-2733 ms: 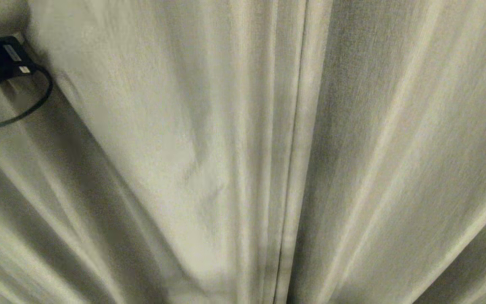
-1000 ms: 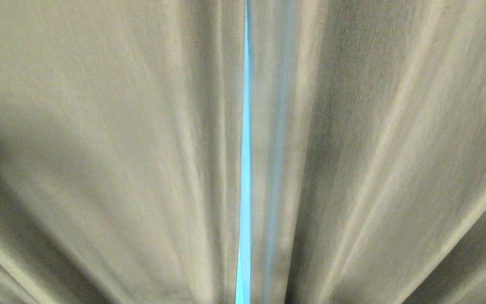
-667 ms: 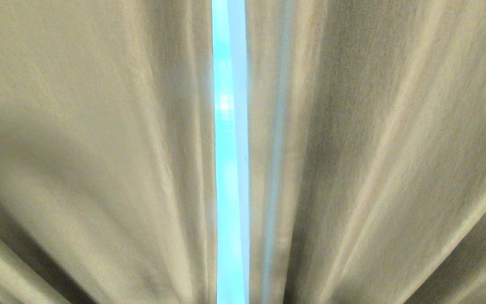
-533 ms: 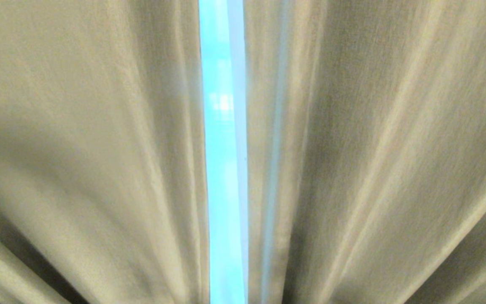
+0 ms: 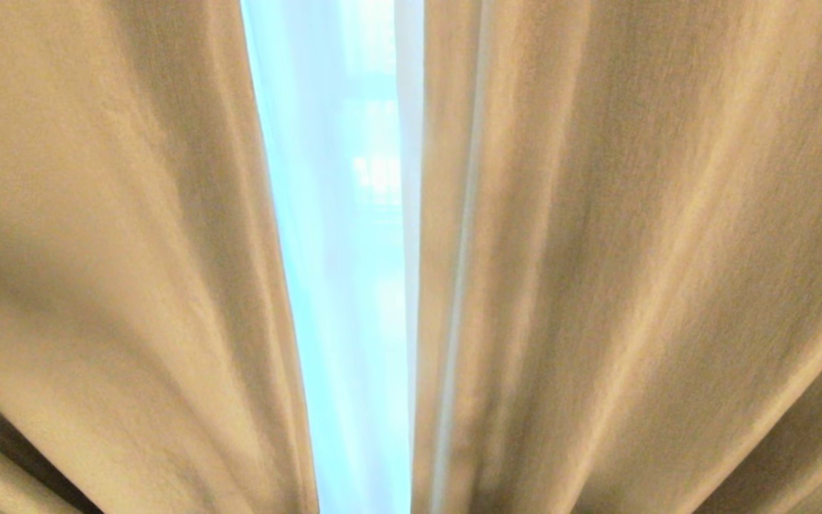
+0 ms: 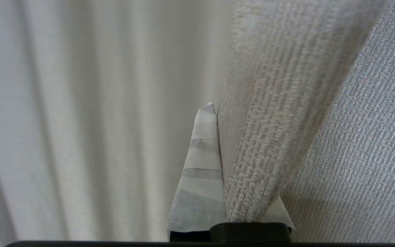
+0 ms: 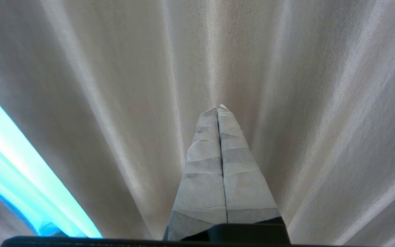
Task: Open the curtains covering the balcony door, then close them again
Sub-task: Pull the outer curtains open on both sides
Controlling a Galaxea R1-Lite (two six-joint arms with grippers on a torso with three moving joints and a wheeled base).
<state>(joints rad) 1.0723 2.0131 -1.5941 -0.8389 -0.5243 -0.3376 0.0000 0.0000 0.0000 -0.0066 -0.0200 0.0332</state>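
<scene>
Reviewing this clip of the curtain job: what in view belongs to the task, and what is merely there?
Belongs to the job:
- curtains, parted, with the thin white layer showing in the gap
- left hand, shut on a fold of the curtains

Not at work:
- right hand, shut, holding nothing, pointed at the cloth

The balcony door itself cannot be made out.

No writing, label, brand mark or number can be read anywhere here. The curtains (image 5: 632,250) are plain woven cloth with nothing printed on them, and the bright gap between them shows no sign or lettering either.
</scene>
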